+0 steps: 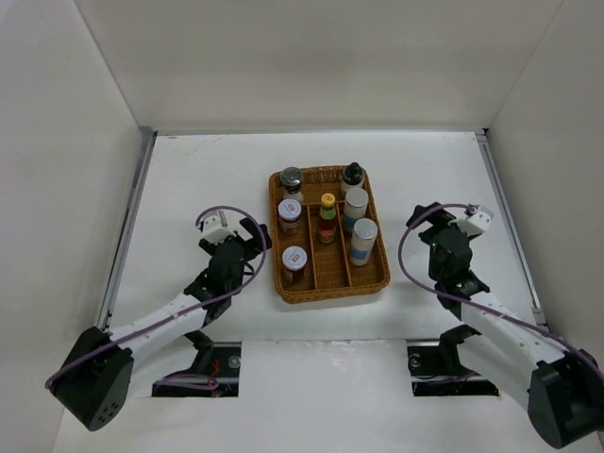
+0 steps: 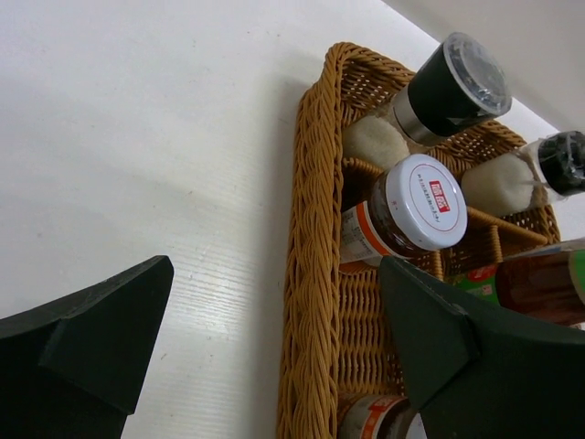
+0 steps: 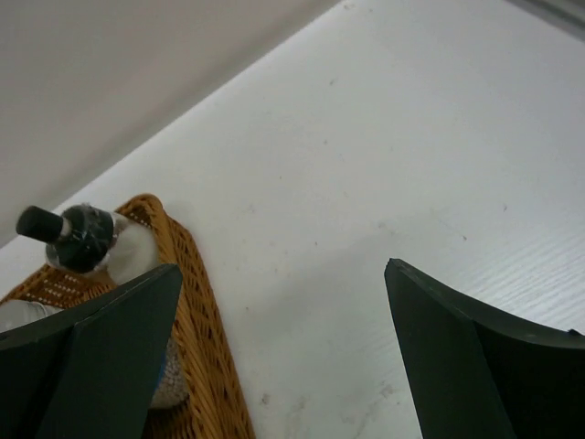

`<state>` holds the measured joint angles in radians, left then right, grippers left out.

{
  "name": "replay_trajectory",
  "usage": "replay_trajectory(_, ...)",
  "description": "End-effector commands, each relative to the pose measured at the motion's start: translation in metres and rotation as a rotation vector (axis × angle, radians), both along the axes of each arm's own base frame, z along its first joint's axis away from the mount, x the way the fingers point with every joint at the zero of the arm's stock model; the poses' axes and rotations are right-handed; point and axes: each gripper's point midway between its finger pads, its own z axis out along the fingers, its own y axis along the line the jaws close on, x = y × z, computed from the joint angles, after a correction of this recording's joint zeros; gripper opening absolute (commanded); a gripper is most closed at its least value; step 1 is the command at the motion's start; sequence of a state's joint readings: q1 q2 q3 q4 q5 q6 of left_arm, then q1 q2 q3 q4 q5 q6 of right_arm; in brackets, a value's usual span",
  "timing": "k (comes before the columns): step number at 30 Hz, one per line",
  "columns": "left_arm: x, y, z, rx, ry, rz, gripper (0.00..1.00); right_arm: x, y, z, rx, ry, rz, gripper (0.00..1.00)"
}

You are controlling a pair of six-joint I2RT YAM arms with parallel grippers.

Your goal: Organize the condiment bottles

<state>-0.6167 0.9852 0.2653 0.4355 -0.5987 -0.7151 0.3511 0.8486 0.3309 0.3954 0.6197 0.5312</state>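
Observation:
All seven condiment bottles stand in the brown wicker tray (image 1: 332, 293). The left lane holds the grey-capped shaker (image 1: 291, 179) and two red-white-lidded jars (image 1: 289, 212) (image 1: 294, 260). The slim red yellow-capped bottle (image 1: 327, 217) is in the middle lane. The right lane has the black-capped bottle (image 1: 352, 174) and two white silver-capped bottles (image 1: 356, 203) (image 1: 363, 236). My left gripper (image 1: 255, 236) hangs open just left of the tray, holding nothing. The right gripper (image 1: 422, 222) is open and empty, right of the tray. In the left wrist view, the open left gripper (image 2: 276, 265) straddles the tray rim (image 2: 311, 229), near a jar (image 2: 411, 206).
White walls close off the table at the back and both sides. Metal rails (image 1: 127, 226) run along its left and right edges. In the right wrist view, the open gripper (image 3: 283, 265) is over bare table beside the tray's corner (image 3: 196, 274) and the black-capped bottle (image 3: 78, 238).

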Motion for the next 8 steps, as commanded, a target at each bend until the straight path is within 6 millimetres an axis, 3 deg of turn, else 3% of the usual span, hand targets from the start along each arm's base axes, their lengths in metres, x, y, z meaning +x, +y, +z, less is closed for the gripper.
replay_trajectory(1,-0.0046,-0.0014,0.0165,-0.014,-0.011,-0.014,1.00,0.0080,0.0112,0.0166,0.099,-0.098,0.035,1.00)
replay_trajectory(8,-0.0132,-0.0021,0.0260,0.000,-0.014,-0.041,1.00,0.0070,0.0172,0.0200,0.104,-0.106,0.058,1.00)
